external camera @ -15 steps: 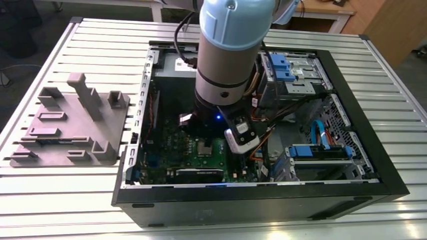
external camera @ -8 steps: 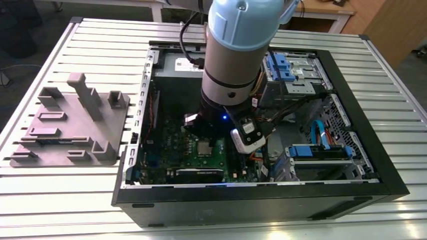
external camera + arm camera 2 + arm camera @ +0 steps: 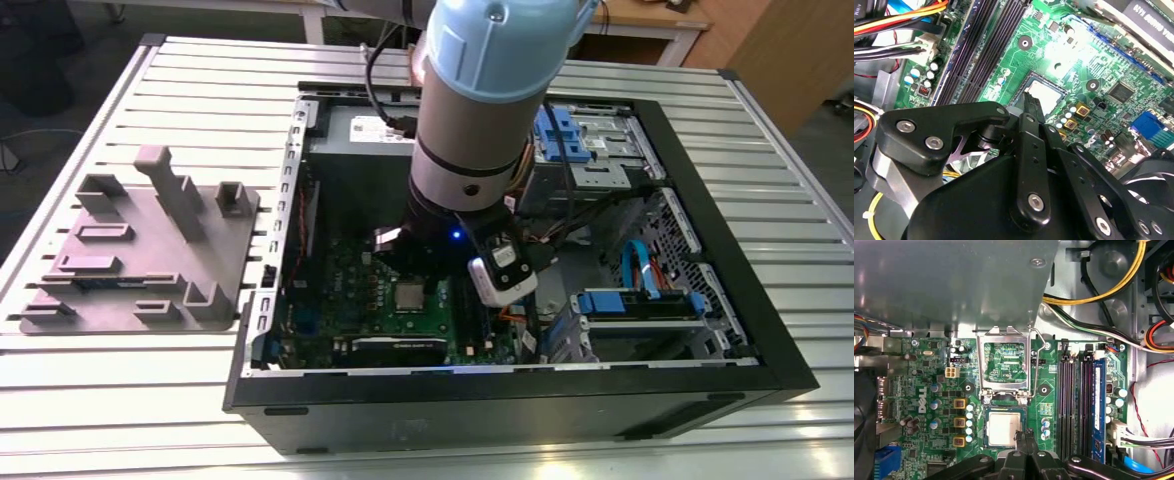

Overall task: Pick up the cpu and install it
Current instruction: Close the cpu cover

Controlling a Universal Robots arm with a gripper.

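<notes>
The cpu (image 3: 1003,427) is a small square chip with a pale metal top, lying flat in its socket on the green motherboard (image 3: 924,390). It shows in the second wrist view as the cpu (image 3: 1047,94) and in the exterior view as the cpu (image 3: 407,294). My gripper (image 3: 1024,436) hangs right over one edge of the chip, its black fingertips (image 3: 1032,106) pressed together with nothing between them. The socket's metal hold-down frame (image 3: 1004,362) stands flipped open beside the chip, and its wire lever (image 3: 1041,346) is raised.
The open computer case (image 3: 721,330) lies on a slatted table. Memory slots (image 3: 1074,400) run beside the socket, with cable bundles (image 3: 1114,285) and blue drive brackets (image 3: 641,303) further off. A grey tray with upright posts (image 3: 134,260) sits at the exterior view's left.
</notes>
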